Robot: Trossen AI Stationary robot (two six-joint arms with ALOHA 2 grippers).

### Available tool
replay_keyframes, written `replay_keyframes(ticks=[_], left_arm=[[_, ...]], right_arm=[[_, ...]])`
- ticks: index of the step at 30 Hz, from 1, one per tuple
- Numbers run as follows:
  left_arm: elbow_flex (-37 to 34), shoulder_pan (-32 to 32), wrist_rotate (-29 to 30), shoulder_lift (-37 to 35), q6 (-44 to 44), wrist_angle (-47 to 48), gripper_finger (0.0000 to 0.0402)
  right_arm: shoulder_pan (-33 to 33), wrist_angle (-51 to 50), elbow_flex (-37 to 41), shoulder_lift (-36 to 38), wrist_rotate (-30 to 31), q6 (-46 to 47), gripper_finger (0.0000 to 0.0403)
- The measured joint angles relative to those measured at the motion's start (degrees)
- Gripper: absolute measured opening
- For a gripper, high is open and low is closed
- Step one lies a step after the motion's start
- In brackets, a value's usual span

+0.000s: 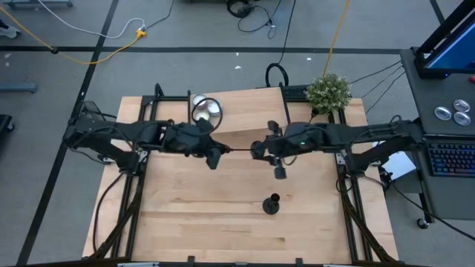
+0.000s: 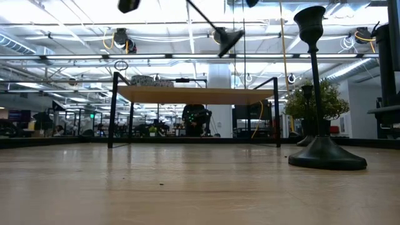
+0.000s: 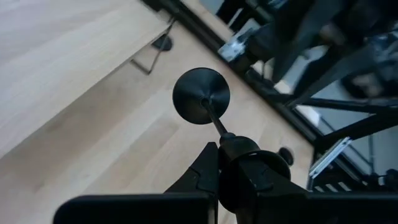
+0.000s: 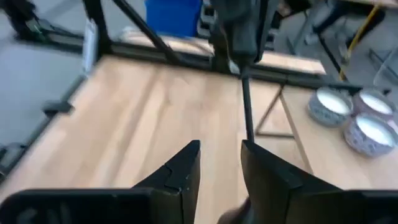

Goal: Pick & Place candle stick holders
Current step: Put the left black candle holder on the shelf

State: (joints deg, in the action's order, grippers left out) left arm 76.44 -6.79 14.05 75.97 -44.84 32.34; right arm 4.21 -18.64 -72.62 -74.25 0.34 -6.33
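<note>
The work surface is a light wooden table with visible plank seams. One black candlestick holder stands upright on its round base, right of centre and toward the near edge. A low raised wooden platform on thin black legs occupies the middle of the far edge. Round white tealight candles in silvery cups sit together by the platform's left end. A small green potted plant stands at the far right corner. A black frame rail runs along each side edge.
</note>
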Motion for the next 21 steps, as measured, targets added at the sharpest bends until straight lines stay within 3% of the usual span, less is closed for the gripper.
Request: replay_keyframes(ticks=[7,21], left_arm=[[0.0,2.82,-5.02,3.37,3.25,-6.48,0.0015],[0.05,5.73,-11.44,8.88,4.71,-15.06,0.0015]], right_arm=[[0.01,-1.81,-2.55,-5.12,7.04,-1.14,0.0121],[-1.43,-3.79,-2.6,-5.62,7.38,-2.0,0.0116]])
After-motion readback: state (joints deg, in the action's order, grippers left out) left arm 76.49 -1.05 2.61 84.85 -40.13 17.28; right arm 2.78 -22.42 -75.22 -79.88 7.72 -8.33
